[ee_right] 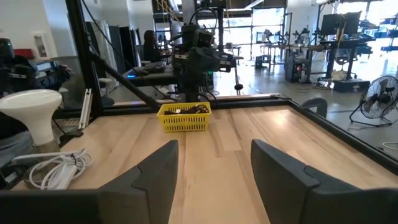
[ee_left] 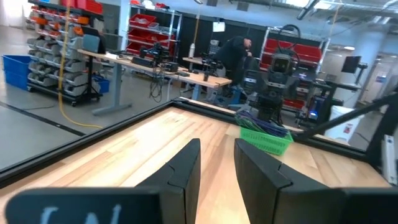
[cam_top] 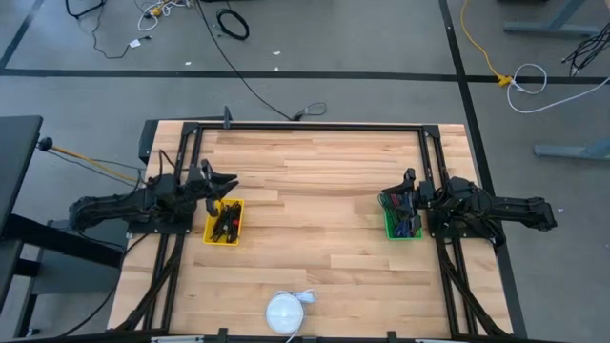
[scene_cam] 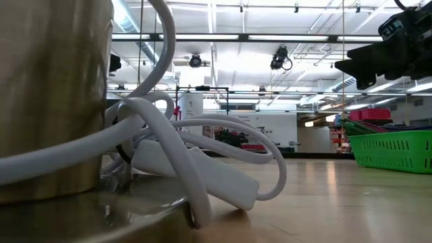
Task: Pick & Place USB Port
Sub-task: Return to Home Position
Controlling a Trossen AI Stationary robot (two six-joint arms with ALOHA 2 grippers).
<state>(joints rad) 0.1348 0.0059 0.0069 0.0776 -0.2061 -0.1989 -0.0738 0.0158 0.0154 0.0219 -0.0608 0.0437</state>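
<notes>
- Hovering just beside the yellow basket (cam_top: 209, 227), your left gripper (cam_top: 227, 182) is empty, fingers (ee_left: 185, 175) parted only slightly; black cables (cam_top: 225, 225) lie in the basket beneath it.
- Your right gripper (cam_top: 409, 188) hangs over the green basket (cam_top: 389, 227), fingers (ee_right: 155, 182) half open, holding nothing; black and blue cables (cam_top: 405, 225) sit underneath.

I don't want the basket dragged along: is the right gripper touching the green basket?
Apart. In the low view the right gripper hangs above the green basket, and the bright room behind shows plainly between them.
</notes>
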